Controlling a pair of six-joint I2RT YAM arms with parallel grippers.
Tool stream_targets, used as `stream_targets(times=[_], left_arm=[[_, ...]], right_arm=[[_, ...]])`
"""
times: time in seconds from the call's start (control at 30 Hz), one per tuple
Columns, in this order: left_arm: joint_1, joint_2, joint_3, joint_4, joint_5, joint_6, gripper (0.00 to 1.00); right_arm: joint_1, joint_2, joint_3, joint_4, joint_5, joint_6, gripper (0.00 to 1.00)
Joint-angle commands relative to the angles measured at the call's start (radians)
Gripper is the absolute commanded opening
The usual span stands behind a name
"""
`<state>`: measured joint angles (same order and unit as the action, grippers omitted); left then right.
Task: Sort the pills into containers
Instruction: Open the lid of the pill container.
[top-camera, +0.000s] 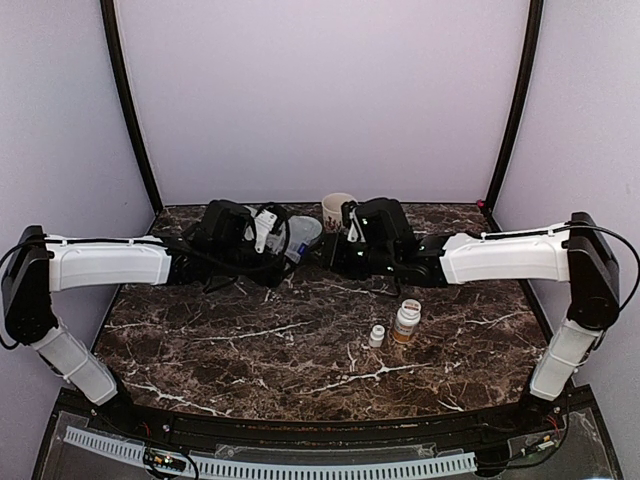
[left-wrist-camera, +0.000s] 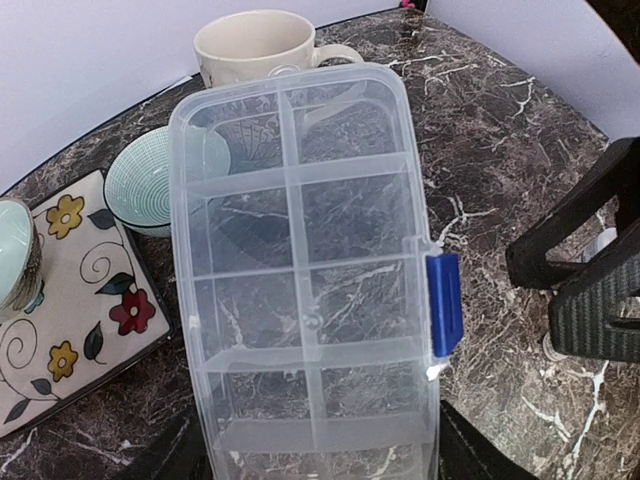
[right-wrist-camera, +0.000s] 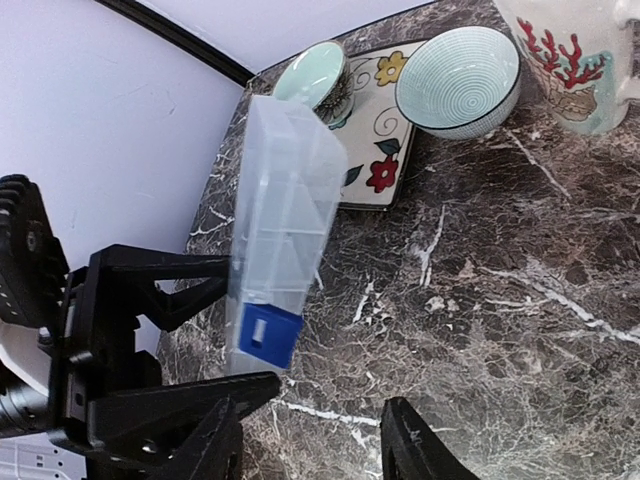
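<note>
Item: clear compartmented organiser box (left-wrist-camera: 305, 290), lid closed, blue latch (left-wrist-camera: 444, 305) fastened, compartments bare. We find it clasped at its near end by the left gripper (left-wrist-camera: 320, 455) and raised on edge over the far centre of the table. The right gripper (right-wrist-camera: 315, 445) is spread, holding nothing, just beside the latch. We judge the step to be opening the box. Next, one right finger must catch the latch tab and pry it up while the left holds firm. Nearby: cream mug (left-wrist-camera: 255, 45), two pale green ribbed bowls (right-wrist-camera: 458, 68), one on a floral tile (left-wrist-camera: 70, 290). Nearer the bases: amber pill bottle (top-camera: 406, 320) and a small white bottle (top-camera: 376, 336). Surface: dark veined marble table (top-camera: 250, 345). Surround: lilac walls (top-camera: 320, 90) and black posts.
</note>
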<state>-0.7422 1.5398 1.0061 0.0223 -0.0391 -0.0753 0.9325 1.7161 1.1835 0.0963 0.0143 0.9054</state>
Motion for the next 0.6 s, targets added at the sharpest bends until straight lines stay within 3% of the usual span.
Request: stream_targets(times=[0.0, 0.57], left_arm=[[0.036, -0.067, -0.001, -0.022, 0.137, -0.032, 0.14], [0.067, -0.042, 0.023, -0.057, 0.355, -0.041, 0.14]], right_arm=[[-0.008, -0.046, -0.067, 0.045, 0.042, -0.026, 0.48], [-0.021, -0.01, -0.075, 0.133, 0.0, -0.028, 0.47]])
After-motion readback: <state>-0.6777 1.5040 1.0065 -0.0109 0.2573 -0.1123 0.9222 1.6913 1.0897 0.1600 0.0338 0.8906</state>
